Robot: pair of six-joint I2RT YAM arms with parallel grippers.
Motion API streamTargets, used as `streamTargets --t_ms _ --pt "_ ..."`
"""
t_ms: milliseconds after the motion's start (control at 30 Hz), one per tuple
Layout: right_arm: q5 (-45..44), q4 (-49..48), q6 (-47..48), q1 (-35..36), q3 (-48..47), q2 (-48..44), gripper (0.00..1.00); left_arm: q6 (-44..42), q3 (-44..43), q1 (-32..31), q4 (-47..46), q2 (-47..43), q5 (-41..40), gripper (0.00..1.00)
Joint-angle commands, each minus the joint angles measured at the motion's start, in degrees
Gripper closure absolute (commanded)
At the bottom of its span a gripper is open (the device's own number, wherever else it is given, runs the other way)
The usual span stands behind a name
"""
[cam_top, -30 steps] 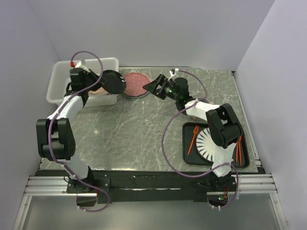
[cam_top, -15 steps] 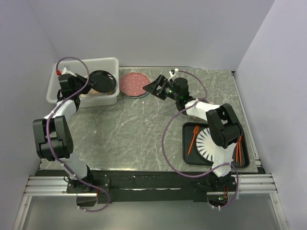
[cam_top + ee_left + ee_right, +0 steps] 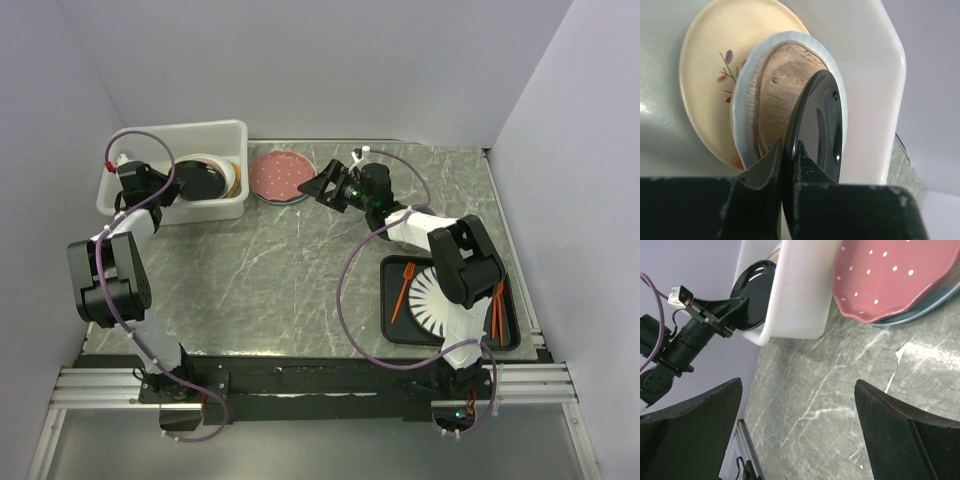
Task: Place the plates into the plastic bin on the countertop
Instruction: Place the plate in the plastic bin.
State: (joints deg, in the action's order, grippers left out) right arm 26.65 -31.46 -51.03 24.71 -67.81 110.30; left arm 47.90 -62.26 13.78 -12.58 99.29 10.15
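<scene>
Left gripper pinches the glossy black plate by its rim inside the translucent white bin. Right gripper gapes wide, empty.

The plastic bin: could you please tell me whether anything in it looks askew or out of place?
Yes: the dark plate is tilted up in the plastic bin, its rim pinched in the left gripper, not lying flat on the stacked plates. Nothing looks broken or spilled.

Pink plate cut off at top; blue plate beneath mostly hidden
</scene>
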Motion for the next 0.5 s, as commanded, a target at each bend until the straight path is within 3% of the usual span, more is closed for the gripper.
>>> streamTargets --t_ms 0,333,433,467 --pt "0.9 -0.8 1.3 -0.5 -2.1 1.1 0.0 0.8 -1.7 0.5 -2.1 0.6 -1.4 0.99" --pt "1.3 -0.4 1.0 -1.0 -3.2 3.3 0.0 1.7 -3.1 1.0 -1.3 2.2 -4.6 0.99" --pt "1.2 -0.3 1.2 -1.1 -3.3 3.4 0.0 1.8 -4.3 1.1 -1.7 4.2 -3.0 0.78" --pt "1.3 -0.1 1.2 -1.1 -3.4 3.6 0.0 1.8 -4.4 1.0 -2.1 4.5 -2.3 0.63"
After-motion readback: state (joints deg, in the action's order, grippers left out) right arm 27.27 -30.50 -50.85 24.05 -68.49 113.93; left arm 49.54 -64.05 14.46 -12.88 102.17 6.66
